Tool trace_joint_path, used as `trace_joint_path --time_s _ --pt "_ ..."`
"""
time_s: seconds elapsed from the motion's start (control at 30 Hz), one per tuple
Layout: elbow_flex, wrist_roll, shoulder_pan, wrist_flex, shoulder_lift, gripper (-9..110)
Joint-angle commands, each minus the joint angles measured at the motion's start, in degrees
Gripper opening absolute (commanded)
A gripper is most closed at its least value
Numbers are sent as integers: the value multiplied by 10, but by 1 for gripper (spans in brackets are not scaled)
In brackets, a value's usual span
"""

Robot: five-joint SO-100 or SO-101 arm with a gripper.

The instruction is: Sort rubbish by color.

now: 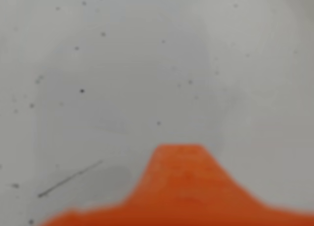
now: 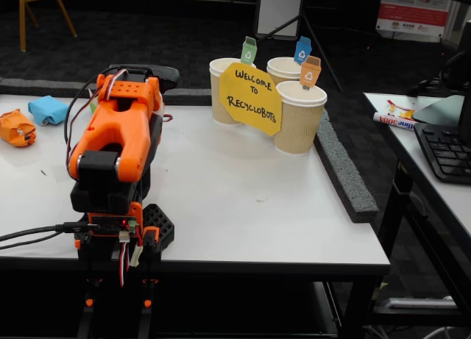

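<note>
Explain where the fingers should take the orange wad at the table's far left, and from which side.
Judging from the fixed view, the orange wad lies low and lumpy on the white table, with the light blue wad close behind it. Coming from above and pinching across its narrower middle looks safest, fingers clear of the blue one.

The orange arm [image 2: 114, 133] sits folded low over its base, tool [image 1: 179, 152] hidden.

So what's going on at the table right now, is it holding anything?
Nothing looks held. The orange arm sits folded at the table's front edge, and the wrist view shows only bare tabletop beyond the jaws, though whether they are open is unclear. The orange wad and light blue wad lie at the far left, unsorted. Three paper cups with coloured tags stand behind the yellow sign.
</note>
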Motion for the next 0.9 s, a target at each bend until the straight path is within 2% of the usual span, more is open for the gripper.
trace_joint_path --time_s 0.0,0.87 --pt "-54 -5 9 -2 18 0" --pt "-54 -11 -1 -2 18 0"
